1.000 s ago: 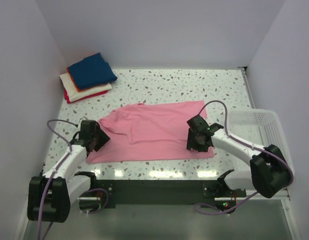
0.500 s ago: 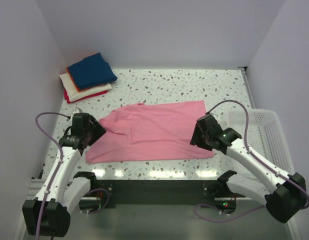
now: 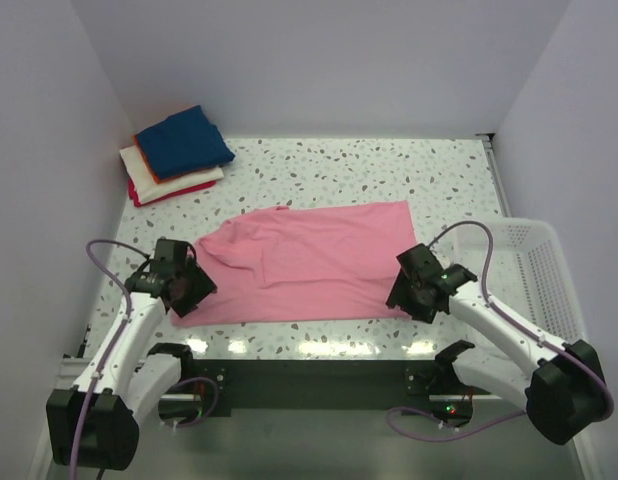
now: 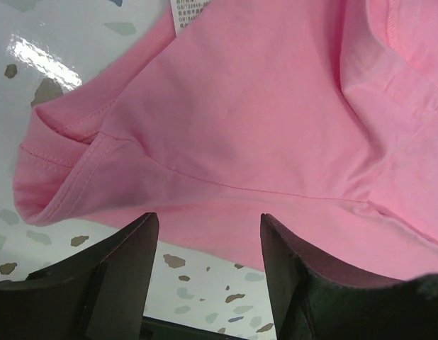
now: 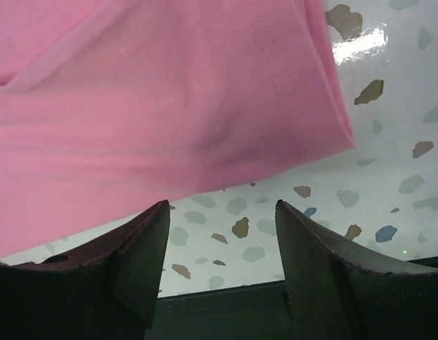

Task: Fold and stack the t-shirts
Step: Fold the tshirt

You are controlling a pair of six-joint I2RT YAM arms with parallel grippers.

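Observation:
A pink t-shirt [image 3: 309, 265] lies spread flat across the middle of the table, roughly folded in half. My left gripper [image 3: 184, 290] hovers at its near-left corner, open, its fingers astride the shirt's near hem [image 4: 205, 205] with nothing held. My right gripper [image 3: 414, 292] is at the near-right corner, also open and empty. In the right wrist view the right gripper [image 5: 222, 205] is over bare table just short of the pink hem [image 5: 205, 163]. A stack of folded t-shirts [image 3: 176, 152], navy on top of orange, white and red, sits at the far left.
A white mesh basket [image 3: 534, 270] stands at the right edge of the speckled table [image 3: 389, 170]. White walls close in the left, back and right sides. The dark front rail [image 3: 309, 375] runs just in front of both grippers.
Both grippers have opened wider. The left one shifted slightly at the near-left corner. The right one slid toward the near-right corner. The shirt's near-right corner is now hidden under the right gripper.

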